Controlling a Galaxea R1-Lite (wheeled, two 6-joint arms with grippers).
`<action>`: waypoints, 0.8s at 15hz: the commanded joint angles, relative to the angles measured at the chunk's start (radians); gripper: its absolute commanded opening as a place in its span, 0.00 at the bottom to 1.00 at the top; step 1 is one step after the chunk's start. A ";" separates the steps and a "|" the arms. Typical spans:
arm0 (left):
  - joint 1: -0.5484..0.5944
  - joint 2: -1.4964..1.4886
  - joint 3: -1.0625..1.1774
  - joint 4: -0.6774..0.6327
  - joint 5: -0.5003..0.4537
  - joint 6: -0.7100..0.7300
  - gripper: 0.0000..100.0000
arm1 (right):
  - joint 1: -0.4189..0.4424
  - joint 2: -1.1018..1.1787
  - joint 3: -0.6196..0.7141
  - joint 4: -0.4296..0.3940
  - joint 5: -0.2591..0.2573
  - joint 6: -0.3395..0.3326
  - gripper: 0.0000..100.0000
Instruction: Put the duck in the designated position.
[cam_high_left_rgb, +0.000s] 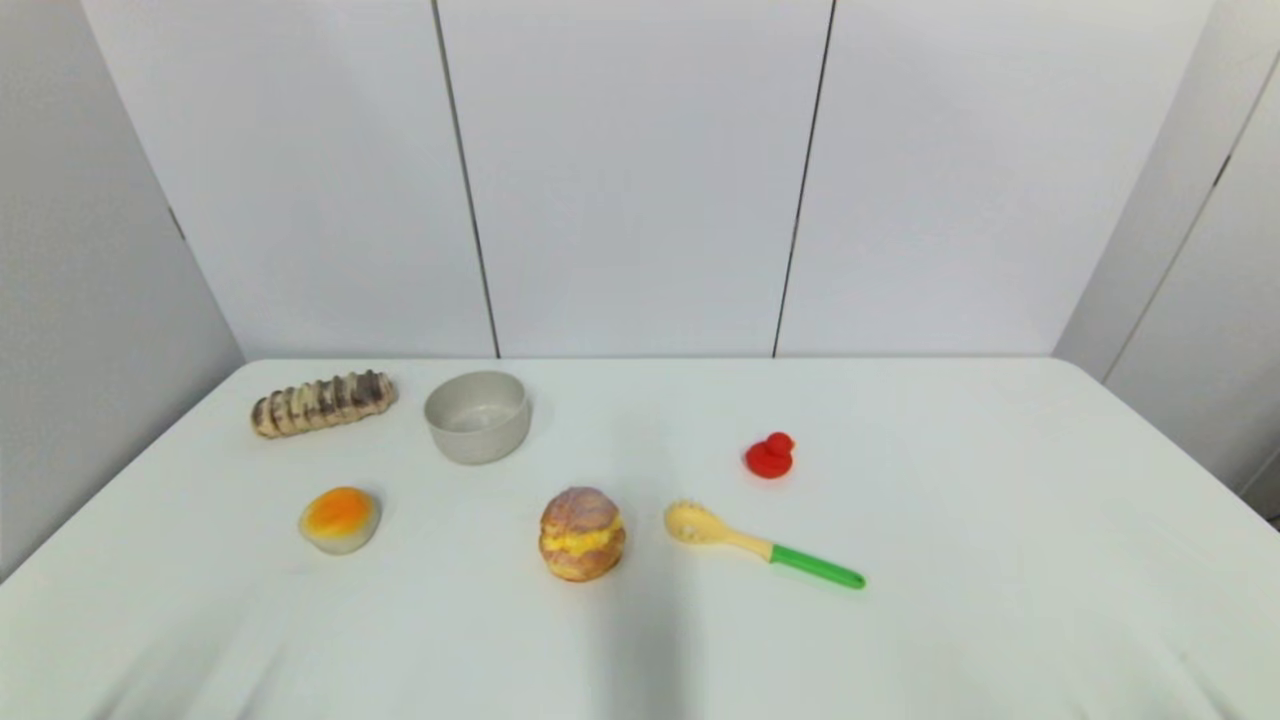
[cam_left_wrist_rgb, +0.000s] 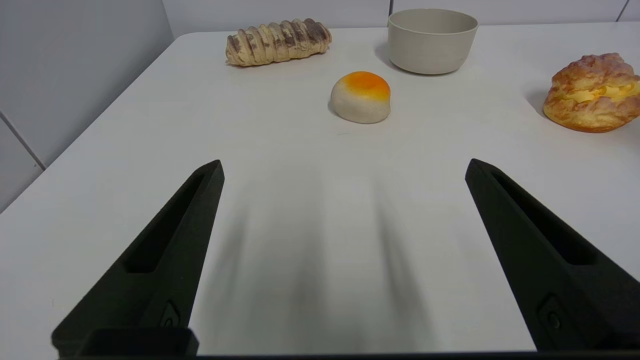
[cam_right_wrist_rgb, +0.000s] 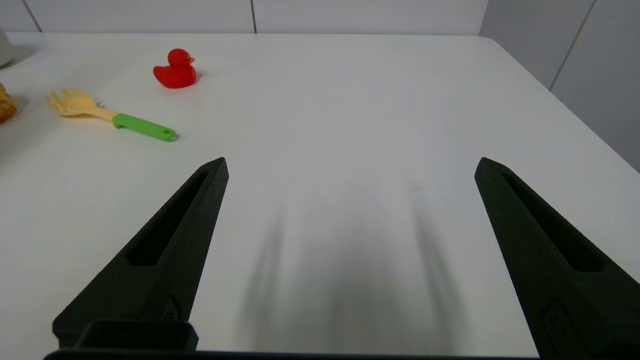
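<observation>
Duck not yet grasped; both arms parked at the near table edge.

Nearest, the left gripper (cam_left_wrist_rgb: 344, 167) and right gripper (cam_right_wrist_rgb: 350, 165) are held spread wide and empty. Farther out, the duck (cam_high_left_rgb: 769, 455) is seen upright on the table (cam_high_left_rgb: 1000, 520), just beyond the spoon (cam_high_left_rgb: 760, 545), well apart from the bowl (cam_high_left_rgb: 477, 416). No designated spot is marked, so grasp and placement remain undone.

my white table (cam_high_left_rgb: 1000, 560) carries a striped brown bread roll (cam_high_left_rgb: 323, 403), a beige bowl (cam_high_left_rgb: 477, 416), an orange-topped round bun (cam_high_left_rgb: 340, 519), a cream puff (cam_high_left_rgb: 582, 534), a green-handled yellow pasta spoon (cam_high_left_rgb: 760, 545) and (farther back) the small red rubber duck (cam_high_left_rgb: 769, 456).
</observation>
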 joint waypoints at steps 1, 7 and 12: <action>0.000 0.001 0.000 -0.001 0.000 0.001 1.00 | 0.000 0.001 0.000 0.000 0.001 0.001 1.00; 0.000 0.001 0.001 0.001 0.000 0.001 1.00 | 0.000 0.001 0.000 0.000 0.001 0.001 1.00; 0.000 0.001 0.000 -0.001 0.000 0.001 1.00 | 0.000 0.001 0.000 0.000 0.001 0.001 1.00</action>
